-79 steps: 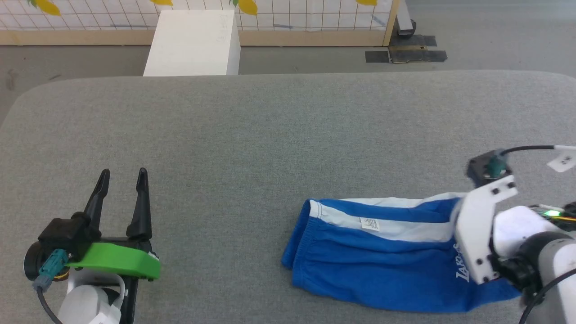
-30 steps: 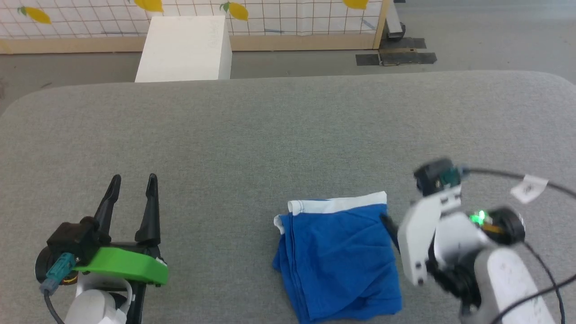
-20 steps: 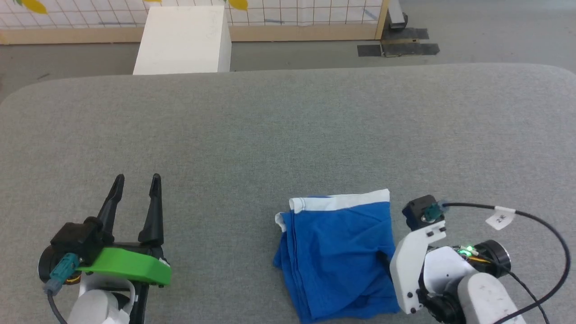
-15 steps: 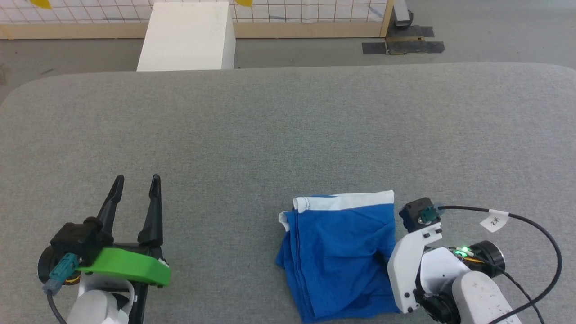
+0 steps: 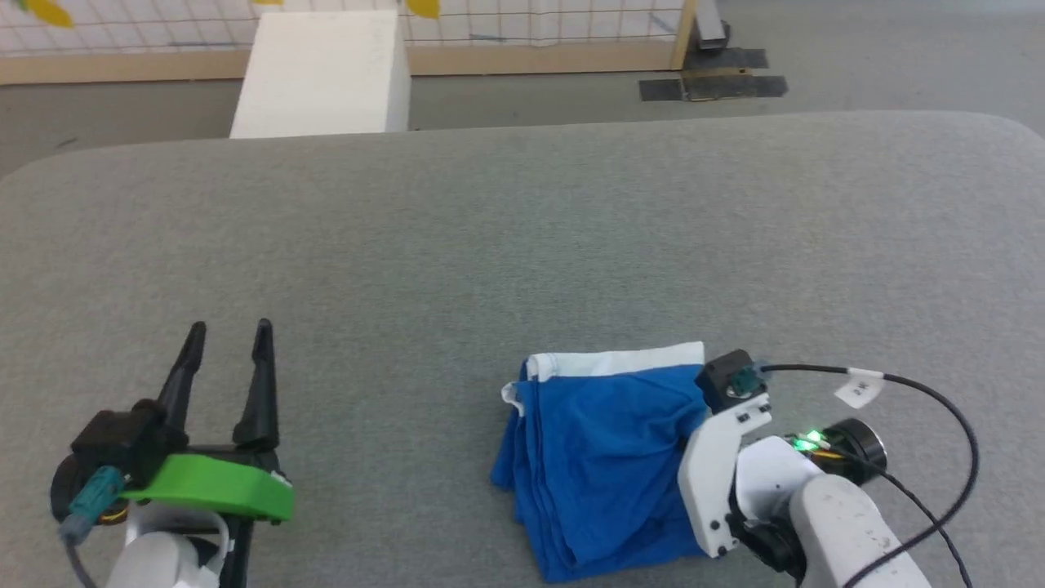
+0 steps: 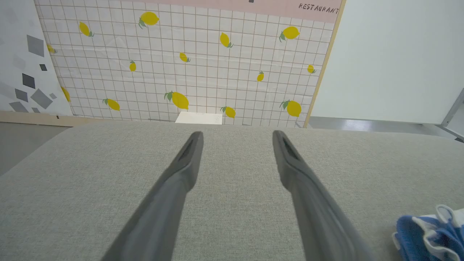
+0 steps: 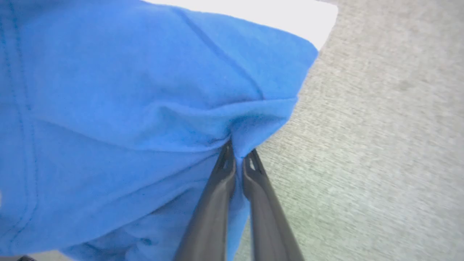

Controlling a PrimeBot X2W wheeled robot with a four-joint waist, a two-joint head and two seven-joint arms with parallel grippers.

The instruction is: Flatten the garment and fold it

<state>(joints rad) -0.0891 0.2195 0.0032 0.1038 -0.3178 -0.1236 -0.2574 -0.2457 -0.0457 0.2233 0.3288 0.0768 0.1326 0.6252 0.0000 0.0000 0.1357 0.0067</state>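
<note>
Currently pinching edge of folded garment w/ right gripper, fingertips clamped on blue fold; left gripper spread wide, empty, well apart, over grey table.

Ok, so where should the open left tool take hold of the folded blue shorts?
Probably the stacked left edge of the folded royal-blue fabric shorts, coming in low from the robot's left: the layers end there, facing the left tool, while the right tool pinches the opposite edge.

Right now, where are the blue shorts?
The shorts lie folded on the grey table, lower right of the head view, their edge pinched by the right gripper.
</note>
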